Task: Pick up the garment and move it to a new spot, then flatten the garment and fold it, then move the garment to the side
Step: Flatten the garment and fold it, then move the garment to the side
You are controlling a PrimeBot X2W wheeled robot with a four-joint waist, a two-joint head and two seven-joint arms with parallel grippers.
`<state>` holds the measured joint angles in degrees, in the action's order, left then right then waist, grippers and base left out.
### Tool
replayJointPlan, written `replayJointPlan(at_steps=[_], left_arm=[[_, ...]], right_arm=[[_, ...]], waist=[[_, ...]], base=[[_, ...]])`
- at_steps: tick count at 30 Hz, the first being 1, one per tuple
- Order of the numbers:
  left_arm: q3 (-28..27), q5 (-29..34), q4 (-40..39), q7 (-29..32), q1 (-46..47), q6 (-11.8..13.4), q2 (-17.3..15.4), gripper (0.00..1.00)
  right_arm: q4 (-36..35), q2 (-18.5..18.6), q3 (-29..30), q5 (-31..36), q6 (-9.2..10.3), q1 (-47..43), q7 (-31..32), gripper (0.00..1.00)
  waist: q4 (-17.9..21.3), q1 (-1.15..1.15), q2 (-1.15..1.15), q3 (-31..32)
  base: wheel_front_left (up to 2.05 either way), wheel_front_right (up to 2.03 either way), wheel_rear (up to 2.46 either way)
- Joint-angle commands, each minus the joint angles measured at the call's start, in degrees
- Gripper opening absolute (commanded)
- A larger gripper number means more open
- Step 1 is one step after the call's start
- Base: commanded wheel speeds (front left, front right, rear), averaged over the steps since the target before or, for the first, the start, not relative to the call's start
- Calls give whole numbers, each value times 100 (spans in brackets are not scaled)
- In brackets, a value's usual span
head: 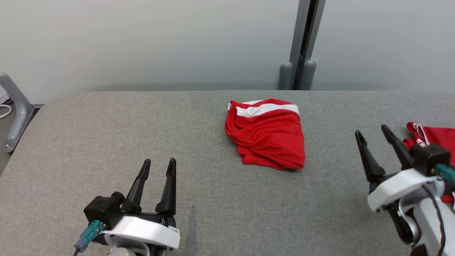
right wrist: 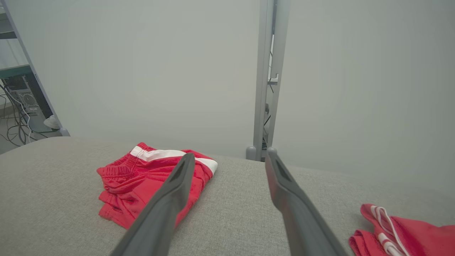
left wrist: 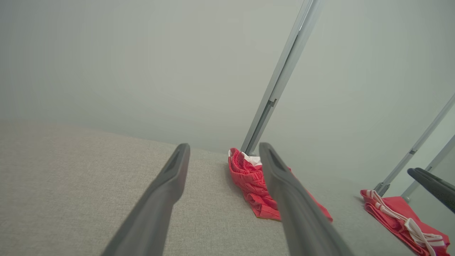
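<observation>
The red shorts point(head: 266, 135) are seen bunched at the far middle of the grey bench point(head: 106, 142), well apart from both grippers. The left gripper point(head: 159, 161) and right gripper point(head: 371, 130) are held wide and empty. A second red garment point(head: 432, 137) lies just beside the right one. The cloth is judged light, limp and slippery, and the gathered waistband point(head: 235, 132) is best pinched.

Long, tapering dark fingers point(head: 138, 185) in pairs on left gripper point(head: 159, 160) and right gripper point(head: 370, 129), grooved on the inner faces. Behind each, glossy white shell point(head: 142, 229) and boxy black block point(head: 101, 211) with teal plug point(head: 90, 231). Thin dark cable point(head: 439, 215) along pale right forearm point(head: 426, 224).
</observation>
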<state>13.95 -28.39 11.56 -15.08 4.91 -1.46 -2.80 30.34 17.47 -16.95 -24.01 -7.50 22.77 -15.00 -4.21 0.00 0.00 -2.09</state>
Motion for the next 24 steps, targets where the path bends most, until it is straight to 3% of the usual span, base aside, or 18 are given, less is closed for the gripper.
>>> replayJointPlan(at_steps=[1,7,13,24], left_arm=[[-36,33,-19,-6,-27,-17,-22,100],[-70,228,-40,-6,-150,-24,-21,100],[-76,315,-87,-6,-218,-47,-23,100],[-33,339,-105,-6,-164,-53,-23,100]], right_arm=[[-97,-38,117,147,2,-178,-23,100],[-481,-449,710,658,2,-757,-24,100],[-596,-666,909,876,2,-952,-24,100],[-574,-757,1020,969,2,-996,-25,100]], waist=[[0,0,0,0],[-43,0,0,-21],[-64,0,0,-62],[-120,0,0,-101]], base=[[0,0,0],[0,0,0],[0,0,0],[0,0,0]])
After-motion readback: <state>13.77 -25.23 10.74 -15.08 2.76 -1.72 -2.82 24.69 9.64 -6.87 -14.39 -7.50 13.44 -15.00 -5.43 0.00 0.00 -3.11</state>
